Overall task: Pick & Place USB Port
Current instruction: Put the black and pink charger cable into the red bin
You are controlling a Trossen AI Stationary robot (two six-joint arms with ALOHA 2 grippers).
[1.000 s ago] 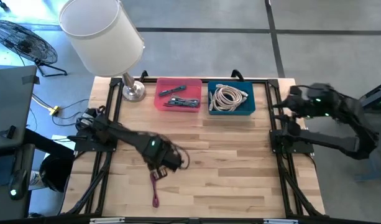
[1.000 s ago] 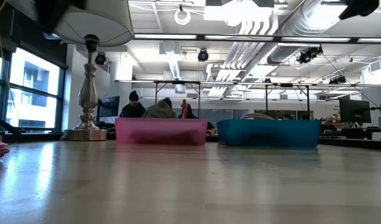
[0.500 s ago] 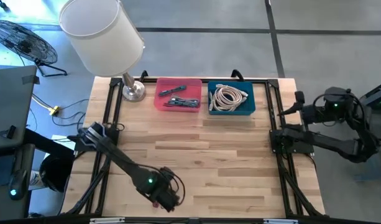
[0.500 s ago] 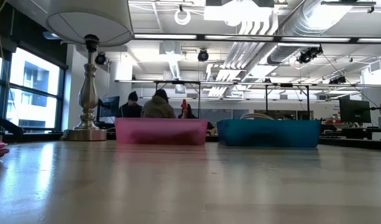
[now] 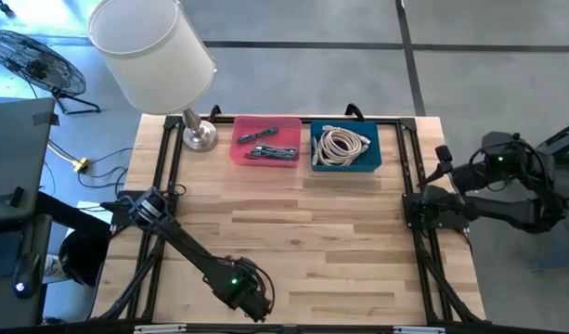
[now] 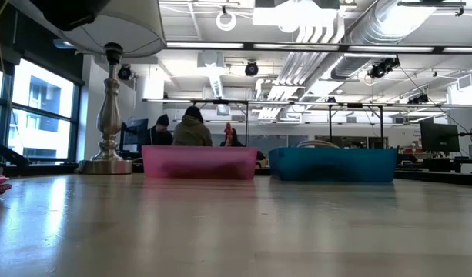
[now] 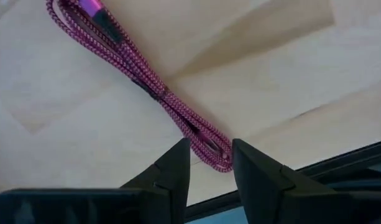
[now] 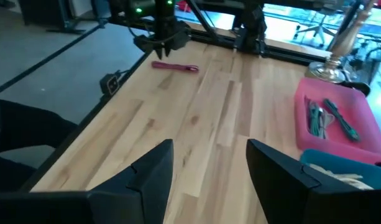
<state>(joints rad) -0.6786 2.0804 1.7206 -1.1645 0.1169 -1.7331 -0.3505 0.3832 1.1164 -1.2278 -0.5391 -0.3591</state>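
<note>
A: What is shown in the high view?

B: The left gripper (image 5: 253, 301) is seen low over the front edge of the counter (image 5: 293, 213), with the cable hidden beneath it. The pink tray (image 5: 265, 142) with a few bundled dark cables and the blue tray (image 5: 345, 148) with a coiled pale cable (image 5: 343, 145) are set side by side at the far edge, beside the lamp (image 5: 154, 56). The right gripper (image 5: 442, 167) is parked off the counter's right side, judged to be kept clear of the work.

A: And the low view?

B: The two trays and the lamp's stem are seen across the counter, with the magenta cable at the left edge; people are seated in the room behind. Neither gripper is shown there.

A: The left wrist view?

B: The magenta braided USB cable (image 7: 140, 81) is laid folded on the counter, its looped end lying just ahead of the gap between the left arm's fingers (image 7: 171, 174). The fingers are held apart, with nothing clamped, presumably so the cable's loop can be straddled before closing.

A: The right wrist view?

B: The right arm's fingers (image 8: 150, 171) are spread with nothing between them. Far across the counter, the cable is seen lying flat, the left gripper just above one end of it. The pink tray is seen well apart from it, so a carry is judged to remain.
</note>
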